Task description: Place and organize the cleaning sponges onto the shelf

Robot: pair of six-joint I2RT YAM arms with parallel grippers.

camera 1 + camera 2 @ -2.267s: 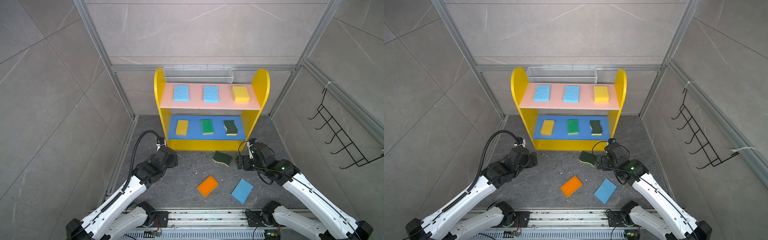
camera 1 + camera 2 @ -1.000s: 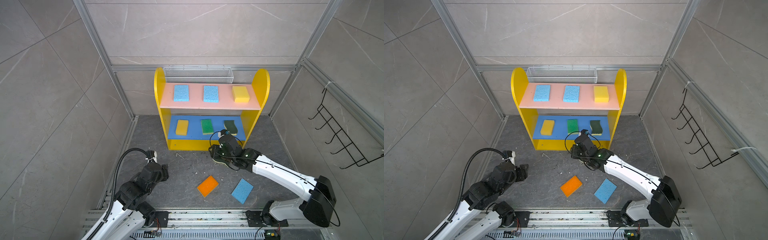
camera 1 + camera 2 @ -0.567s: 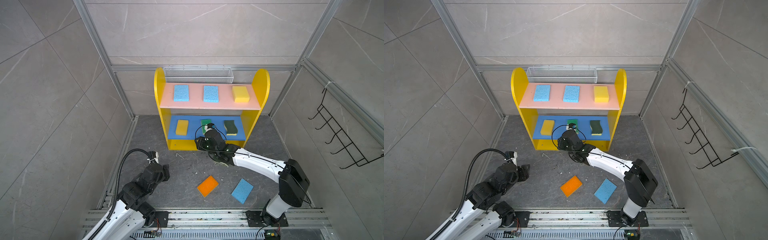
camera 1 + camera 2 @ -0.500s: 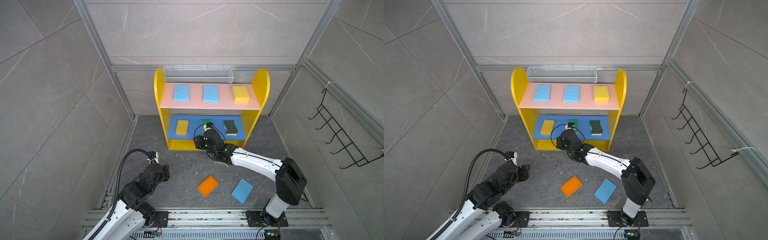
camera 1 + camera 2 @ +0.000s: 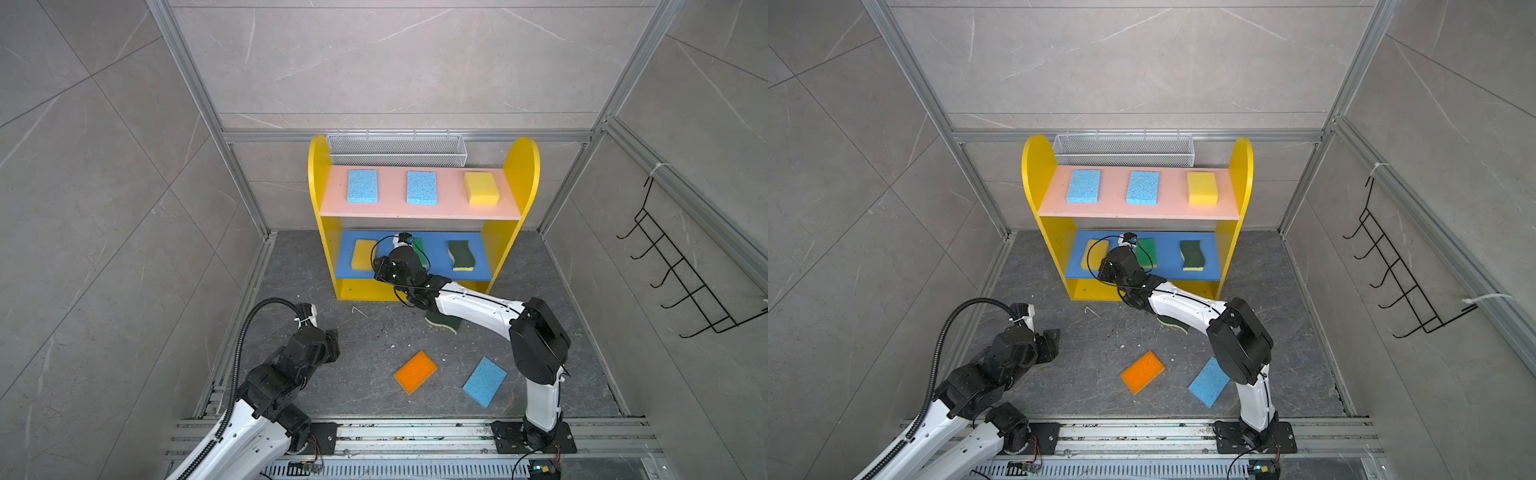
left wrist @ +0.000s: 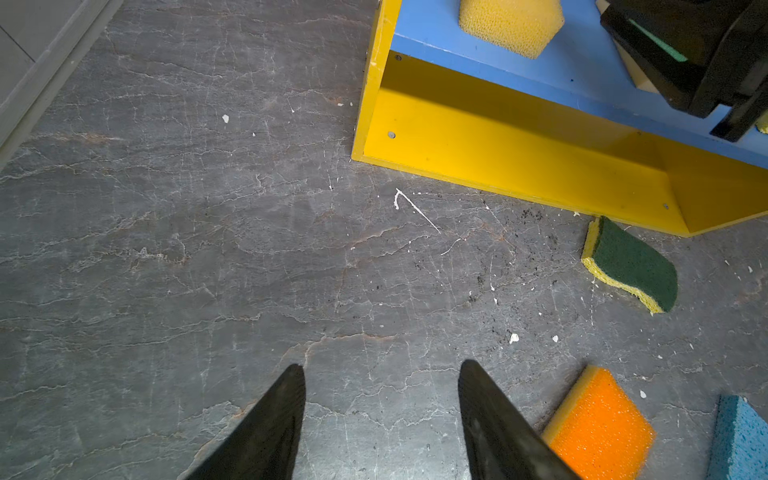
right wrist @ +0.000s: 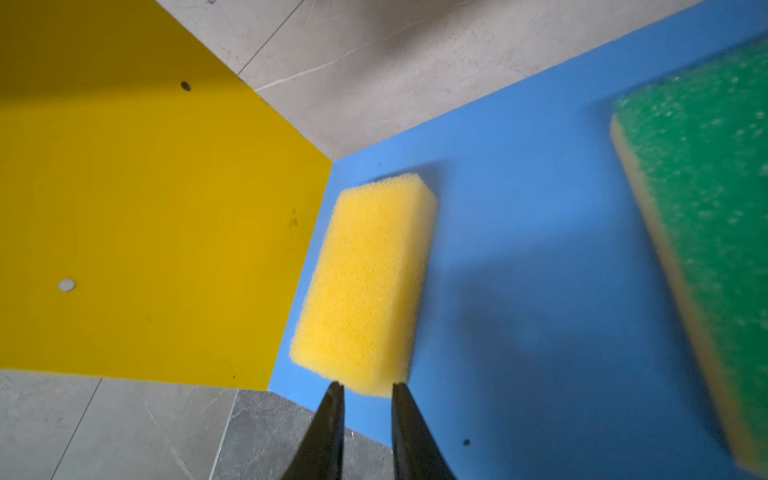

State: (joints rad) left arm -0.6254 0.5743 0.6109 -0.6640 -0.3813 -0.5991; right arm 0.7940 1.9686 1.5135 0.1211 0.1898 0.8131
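on the shelf (image 5: 525,166), pink upper board (image 5: 390,208): left light blue sponge (image 5: 362,186), middle light blue sponge (image 5: 422,188), upper yellow sponge (image 5: 481,188) at right; on the blue middle board (image 5: 436,266): lower yellow sponge (image 5: 362,254) at left, green sponge (image 5: 1147,251) in the middle, shelved wavy sponge (image 5: 460,255), dark green, at right; on the floor near the shelf's base: floor wavy sponge (image 5: 442,325), partly under the right arm; nearer still, orange sponge (image 5: 415,371) and floor light blue sponge (image 5: 484,381), apart; right gripper (image 7: 368,386) stretched over the blue middle board, fingers almost pressed together with a narrow gap, tips at the near end of the lower yellow sponge; pinching or only touching, impossible to tell; left gripper (image 6: 382,365) over the floor at left, fingers spread, nothing between them
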